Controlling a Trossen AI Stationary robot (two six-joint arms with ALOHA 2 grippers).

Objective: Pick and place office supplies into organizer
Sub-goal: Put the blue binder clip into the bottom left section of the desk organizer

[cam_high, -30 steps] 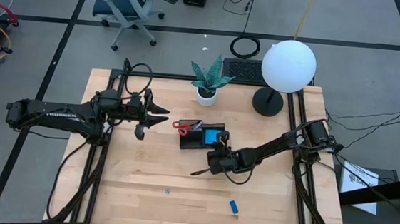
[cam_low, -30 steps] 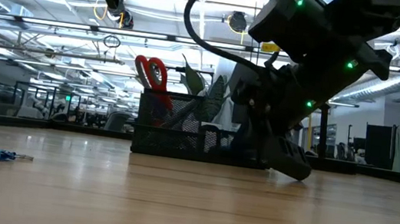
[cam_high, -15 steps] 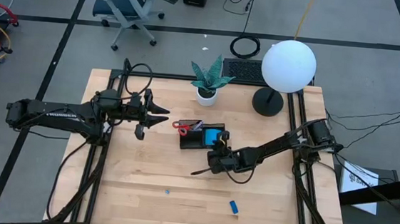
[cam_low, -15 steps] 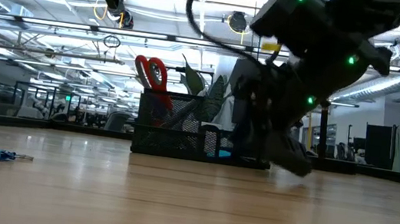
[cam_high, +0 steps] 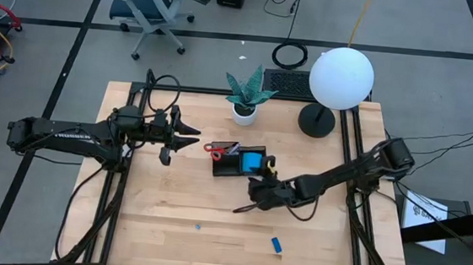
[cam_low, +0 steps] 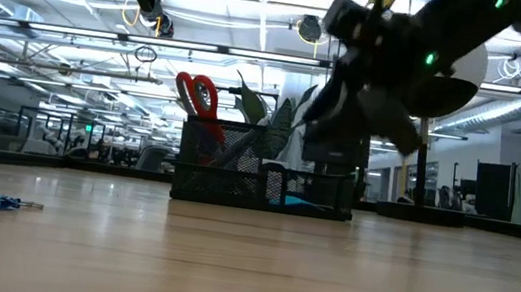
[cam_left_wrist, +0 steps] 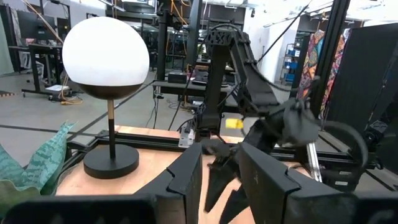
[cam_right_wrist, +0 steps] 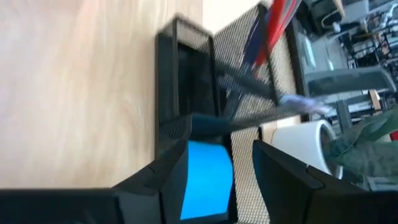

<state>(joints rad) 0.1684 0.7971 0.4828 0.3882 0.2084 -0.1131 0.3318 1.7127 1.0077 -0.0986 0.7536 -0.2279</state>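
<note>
Holding nothing in its part-open fingers, the right gripper hangs just beside the organizer; best to move it clear. The left gripper, spread, waits near the organizer.

A robotics lab or workshop: the wooden surface sits on a grey tiled floor beside an office chair, with cables, ceiling strip lights and metal equipment racks beyond.
</note>
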